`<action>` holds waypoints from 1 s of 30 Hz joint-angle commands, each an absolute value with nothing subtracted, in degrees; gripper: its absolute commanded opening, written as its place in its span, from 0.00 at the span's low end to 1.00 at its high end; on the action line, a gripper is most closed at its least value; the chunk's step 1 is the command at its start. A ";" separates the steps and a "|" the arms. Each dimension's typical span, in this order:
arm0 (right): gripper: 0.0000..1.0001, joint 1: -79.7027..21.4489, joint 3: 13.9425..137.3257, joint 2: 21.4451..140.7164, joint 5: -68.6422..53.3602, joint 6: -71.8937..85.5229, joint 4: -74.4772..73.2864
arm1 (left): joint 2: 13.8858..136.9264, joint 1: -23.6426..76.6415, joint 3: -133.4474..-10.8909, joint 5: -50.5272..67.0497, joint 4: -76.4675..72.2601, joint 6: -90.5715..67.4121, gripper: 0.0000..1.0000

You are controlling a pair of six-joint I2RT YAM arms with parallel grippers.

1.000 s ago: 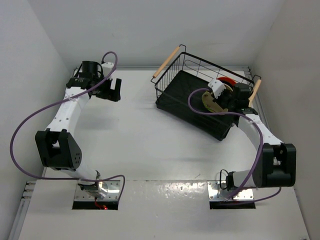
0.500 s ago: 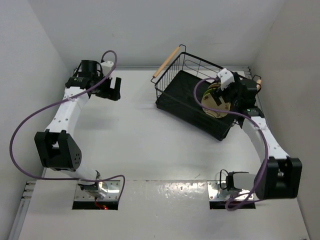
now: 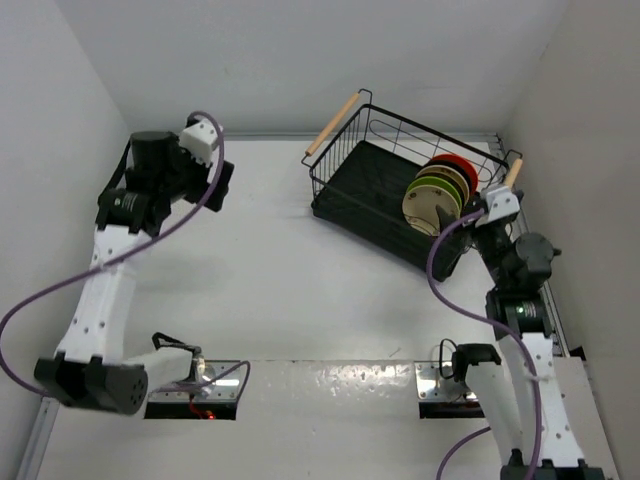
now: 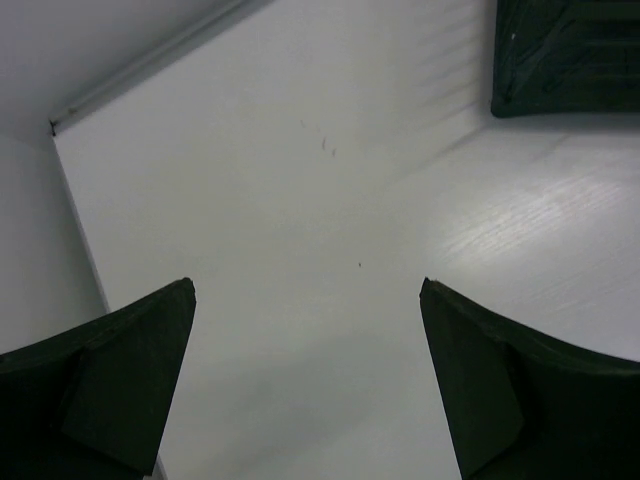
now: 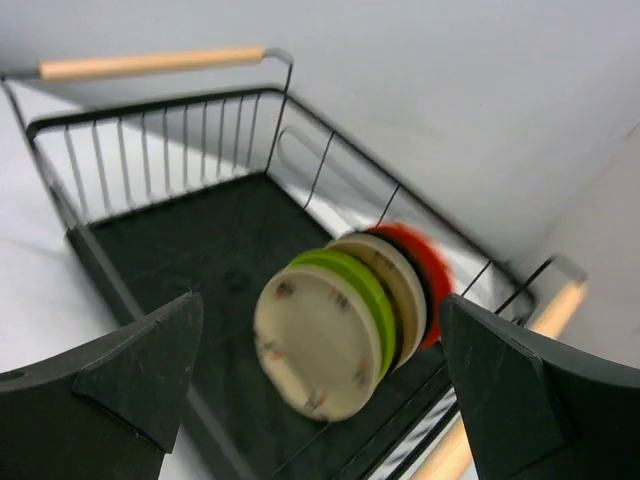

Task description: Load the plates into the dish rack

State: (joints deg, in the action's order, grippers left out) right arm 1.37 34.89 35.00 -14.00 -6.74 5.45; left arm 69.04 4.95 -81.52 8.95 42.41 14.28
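Observation:
The dish rack (image 3: 365, 180) stands at the back right of the table, a black wire basket with wooden handles. Several plates (image 3: 437, 192) stand on edge in a row at its right end: a cream one (image 5: 315, 345) in front, then lime green (image 5: 372, 285), beige, black, and orange-red (image 5: 428, 262) at the back. My right gripper (image 5: 318, 300) hangs open at the rack's right end (image 3: 482, 212), facing the row, nothing between its fingers. My left gripper (image 4: 307, 290) is open over bare table at the back left (image 3: 215, 185).
The rack's wire wall (image 5: 150, 140) and both wooden handles (image 5: 150, 65) show in the right wrist view. A corner of the rack (image 4: 570, 60) shows at the top right of the left wrist view. White walls close in the table at the back and both sides.
My right gripper opened, left the cream plate standing at the front of the row, and pulled back out of the rack toward the near right. The left arm rose and turned.

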 commanded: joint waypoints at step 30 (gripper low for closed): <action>1.00 1.67 23.73 2.73 9.74 31.90 -37.00 | 28.30 6.86 -33.75 -3.69 24.96 15.12 1.00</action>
State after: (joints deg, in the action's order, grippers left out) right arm 1.37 23.07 4.69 4.51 25.96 -31.90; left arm 29.02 6.46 -33.85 -2.83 28.62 15.97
